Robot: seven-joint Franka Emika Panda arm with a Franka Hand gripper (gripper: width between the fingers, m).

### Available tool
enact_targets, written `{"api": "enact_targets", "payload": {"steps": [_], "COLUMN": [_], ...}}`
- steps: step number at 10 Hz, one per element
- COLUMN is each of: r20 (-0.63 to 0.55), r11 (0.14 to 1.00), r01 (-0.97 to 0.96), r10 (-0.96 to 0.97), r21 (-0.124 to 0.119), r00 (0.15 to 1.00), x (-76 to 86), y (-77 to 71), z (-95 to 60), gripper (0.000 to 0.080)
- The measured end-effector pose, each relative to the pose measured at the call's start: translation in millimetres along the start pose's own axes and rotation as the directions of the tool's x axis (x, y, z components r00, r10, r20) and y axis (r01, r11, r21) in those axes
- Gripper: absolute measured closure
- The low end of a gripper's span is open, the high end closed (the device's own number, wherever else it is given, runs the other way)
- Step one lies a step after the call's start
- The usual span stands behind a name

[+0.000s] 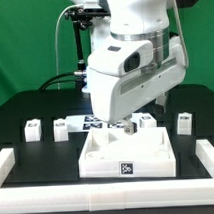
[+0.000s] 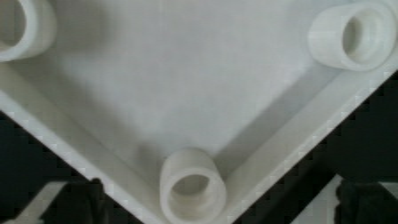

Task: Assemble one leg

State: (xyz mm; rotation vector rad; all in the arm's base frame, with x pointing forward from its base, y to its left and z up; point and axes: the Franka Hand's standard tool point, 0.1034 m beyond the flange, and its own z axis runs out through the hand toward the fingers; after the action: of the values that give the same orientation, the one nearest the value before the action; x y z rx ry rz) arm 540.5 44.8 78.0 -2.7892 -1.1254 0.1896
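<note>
hand (image 1: 128, 118) hangs low over the square board (image 1: 102, 160), i'd guess lining up a socket (image 2: 192, 186). it's spread, not pinching. a leg (image 1: 34, 127) sits off beside.

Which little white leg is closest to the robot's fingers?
The leg just beside the fingers on the exterior view's right; the other three legs sit farther off along the row.

Four small white block-shaped legs stand upright in a loose row across the black worktop (image 1: 23, 106), each with a dark-patterned tag facing the camera. The far-left leg (image 1: 34, 127) and the second leg (image 1: 62, 127) stand near each other. The third leg (image 1: 146, 121) stands toward the exterior view's right. The far-right leg (image 1: 184, 119) stands alone, well apart.
</note>
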Motion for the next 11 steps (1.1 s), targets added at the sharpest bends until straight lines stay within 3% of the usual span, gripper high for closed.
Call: {"api": "enact_targets", "payload": {"steps": [11], "r20": [0.0], "r11": [1.0], "r01": [0.0], "r10": [0.0], "r21": [0.0], "r00": [1.0], "x": [-0.2], "y": [0.1], "z": [0.3], "gripper": [0.015]}}
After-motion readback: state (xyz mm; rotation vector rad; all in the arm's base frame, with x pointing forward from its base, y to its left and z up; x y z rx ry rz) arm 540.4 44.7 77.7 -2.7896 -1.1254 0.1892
